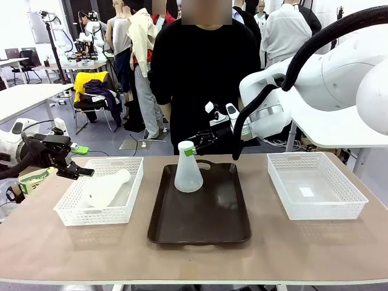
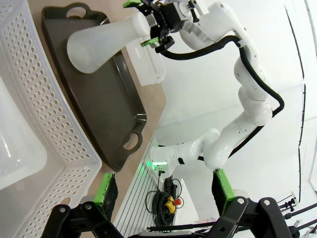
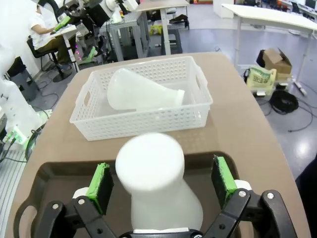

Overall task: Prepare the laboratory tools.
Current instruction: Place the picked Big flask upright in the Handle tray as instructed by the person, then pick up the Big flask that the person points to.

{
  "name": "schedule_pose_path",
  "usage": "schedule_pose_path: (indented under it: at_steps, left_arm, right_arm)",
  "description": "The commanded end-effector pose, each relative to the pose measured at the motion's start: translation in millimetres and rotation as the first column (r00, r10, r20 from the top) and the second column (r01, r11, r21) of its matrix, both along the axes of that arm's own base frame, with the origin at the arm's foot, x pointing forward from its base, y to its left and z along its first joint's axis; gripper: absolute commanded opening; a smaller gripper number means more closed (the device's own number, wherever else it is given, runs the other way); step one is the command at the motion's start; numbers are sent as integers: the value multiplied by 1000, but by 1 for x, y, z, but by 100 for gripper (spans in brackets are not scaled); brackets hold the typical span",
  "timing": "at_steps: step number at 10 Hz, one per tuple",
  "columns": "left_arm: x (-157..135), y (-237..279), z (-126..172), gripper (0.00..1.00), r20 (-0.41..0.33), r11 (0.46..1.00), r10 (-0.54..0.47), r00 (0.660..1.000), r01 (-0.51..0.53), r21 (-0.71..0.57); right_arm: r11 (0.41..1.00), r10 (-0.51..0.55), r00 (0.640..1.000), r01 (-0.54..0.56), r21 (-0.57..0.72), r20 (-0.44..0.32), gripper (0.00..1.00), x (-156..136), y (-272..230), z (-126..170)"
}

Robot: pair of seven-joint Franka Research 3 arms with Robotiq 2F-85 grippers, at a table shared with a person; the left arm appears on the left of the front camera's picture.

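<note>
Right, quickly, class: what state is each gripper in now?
Left gripper: open, empty.
Right gripper: open around the neck of the upright flask, not gripping.

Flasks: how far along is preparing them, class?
Done: one flask stands upright on the tray. In hand: the right gripper sits open around its neck. To do: the second flask lies on its side in the basket, the open left gripper near it.

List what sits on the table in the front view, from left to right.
Left basket with a lying flask inside → tray with an upright flask on it → right basket.
</note>
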State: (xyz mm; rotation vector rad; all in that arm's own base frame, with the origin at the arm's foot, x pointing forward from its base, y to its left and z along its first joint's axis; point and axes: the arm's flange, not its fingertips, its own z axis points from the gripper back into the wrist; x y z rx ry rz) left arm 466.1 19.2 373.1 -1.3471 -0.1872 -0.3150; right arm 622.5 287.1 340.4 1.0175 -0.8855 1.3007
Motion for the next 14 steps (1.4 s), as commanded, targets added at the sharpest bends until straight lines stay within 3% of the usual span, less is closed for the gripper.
schedule_pose_path:
  at_steps: [1, 4, 5, 6, 14]
  left_arm:
    - [-1, 0, 2, 100, 8, 1000, -2, 1000, 2, -9]
    - [-1, 0, 2, 100, 8, 1000, -2, 1000, 2, -9]
    - [-1, 0, 2, 100, 8, 1000, -2, 1000, 2, -9]
    - [-1, 0, 2, 100, 8, 1000, -2, 1000, 2, -9]
    - [-1, 0, 2, 100, 8, 1000, -2, 1000, 2, -9]
  right_arm:
    - [995, -49, 999, 48, -93, -12, 100, -20, -10, 5]
    - [986, -76, 997, 74, -149, -8, 100, -32, -19, 14]
    - [981, -127, 984, 107, -161, -125, 100, -33, -20, 20]
    - [993, -62, 998, 62, -101, 4, 100, -22, -20, 9]
    - [993, -62, 998, 62, -101, 4, 100, -22, -20, 9]
